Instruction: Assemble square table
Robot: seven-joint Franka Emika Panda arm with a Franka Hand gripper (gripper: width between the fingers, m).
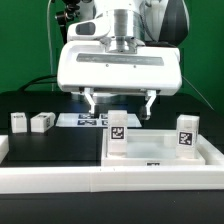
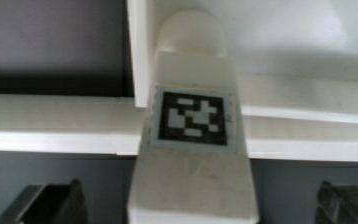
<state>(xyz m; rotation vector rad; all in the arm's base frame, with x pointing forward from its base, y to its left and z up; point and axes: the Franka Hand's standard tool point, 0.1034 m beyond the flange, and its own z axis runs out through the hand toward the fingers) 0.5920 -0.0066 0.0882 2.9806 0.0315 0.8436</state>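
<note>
The end effector [image 1: 120, 104] hangs wide open over a leg [image 1: 118, 135] standing upright on the square top [image 1: 150, 160], which lies on the table [image 1: 60, 150]. Best to rise straight up without brushing it, then fetch a loose leg [image 1: 42, 121].

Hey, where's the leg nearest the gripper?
The leg stands upright on the square top, near the exterior view's middle, just below the open gripper.

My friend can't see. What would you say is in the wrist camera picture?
A short white plastic leg block with a black-and-white square tag fills the middle. The open end effector has its dark fingertips apart on either side, not touching it.
</note>
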